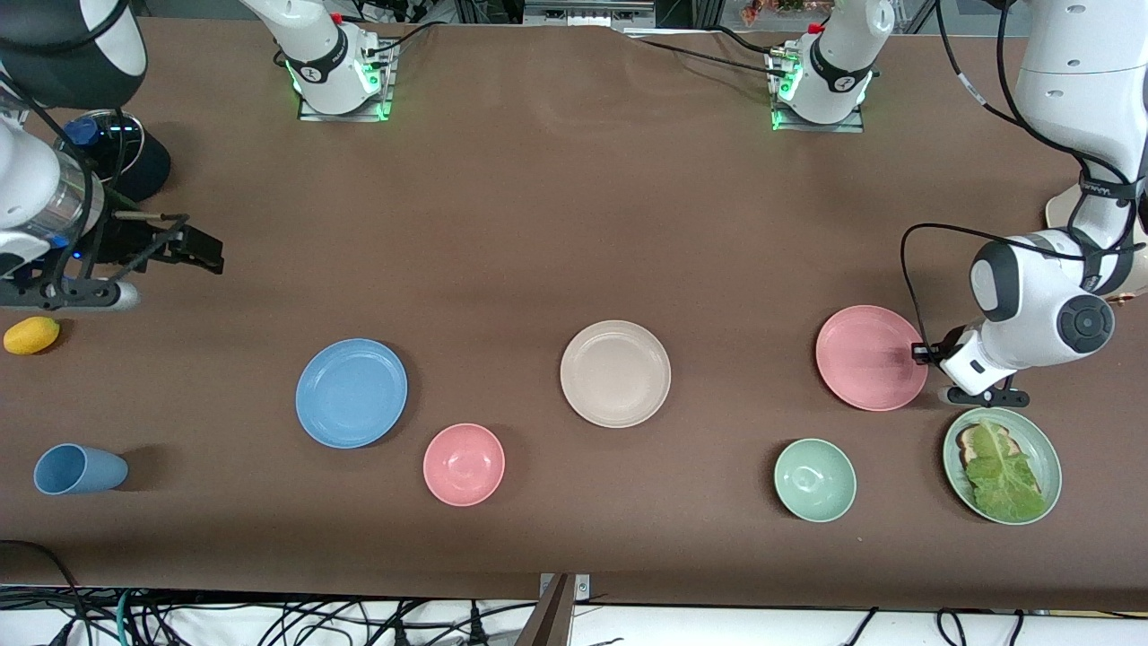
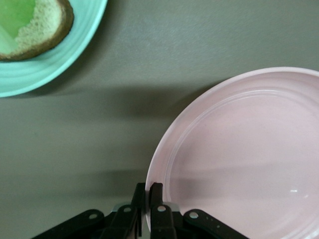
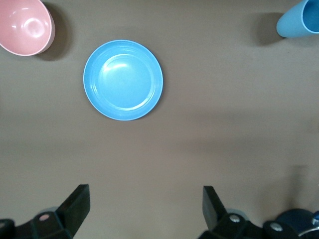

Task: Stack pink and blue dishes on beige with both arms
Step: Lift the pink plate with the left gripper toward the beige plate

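The pink plate [image 1: 865, 357] lies toward the left arm's end of the table. My left gripper [image 1: 920, 352] is shut on its rim, one finger inside the rim and one outside, as the left wrist view shows at the gripper [image 2: 148, 191] and plate [image 2: 239, 159]. In the middle of the table sits the beige plate [image 1: 615, 373] with nothing on it. The blue plate [image 1: 352, 392] rests toward the right arm's end. My right gripper [image 1: 199, 249] hangs open and holds nothing, up over bare table; its wrist view shows the gripper [image 3: 145, 204] apart from the blue plate [image 3: 123, 79].
A pink bowl [image 1: 464, 464] sits between the blue and beige plates, nearer the camera. A green bowl [image 1: 814, 480] and a pale green plate [image 1: 1040, 440] with toast and lettuce lie near the pink plate. A blue cup [image 1: 79, 469] and a yellow object [image 1: 31, 335] are at the right arm's end.
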